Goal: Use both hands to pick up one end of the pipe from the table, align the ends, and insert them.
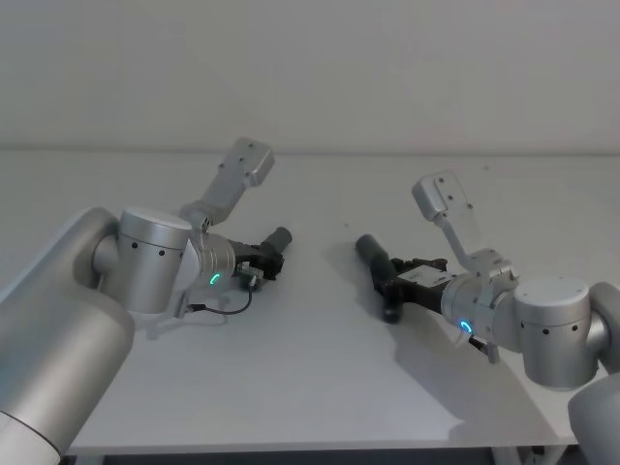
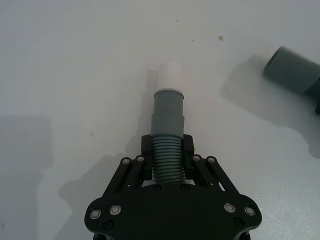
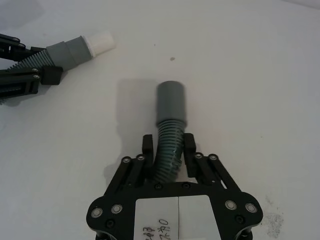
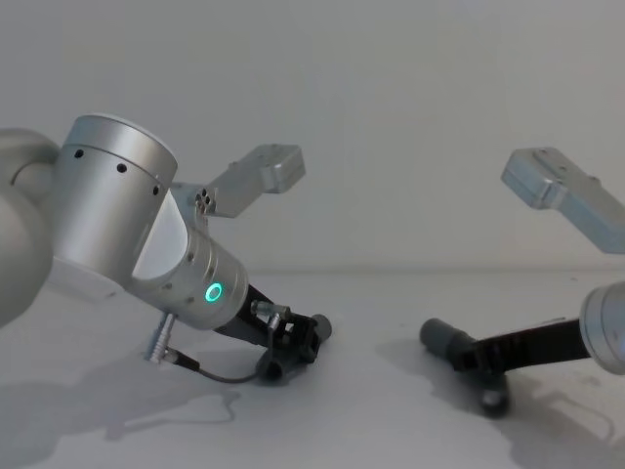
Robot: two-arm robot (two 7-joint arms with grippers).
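As left gripper (image 2: pixel 167 146) clamps pipe one (image 2: pixel 168 112), right gripper (image 3: pixel 168 145) pipe two (image 3: pixel 171 102)

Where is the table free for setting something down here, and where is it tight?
Free: on the table, the near strip in front of both arms and the far strip behind them. Tight: the middle gap between the white-tipped piece in the left gripper and the socket piece in the right gripper.

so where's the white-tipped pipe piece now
Head view: the dark grey ribbed plastic pipe piece with the white tip is on the robot's left, clamped in the left pincer, facing the plain grey piece in the right pincer.
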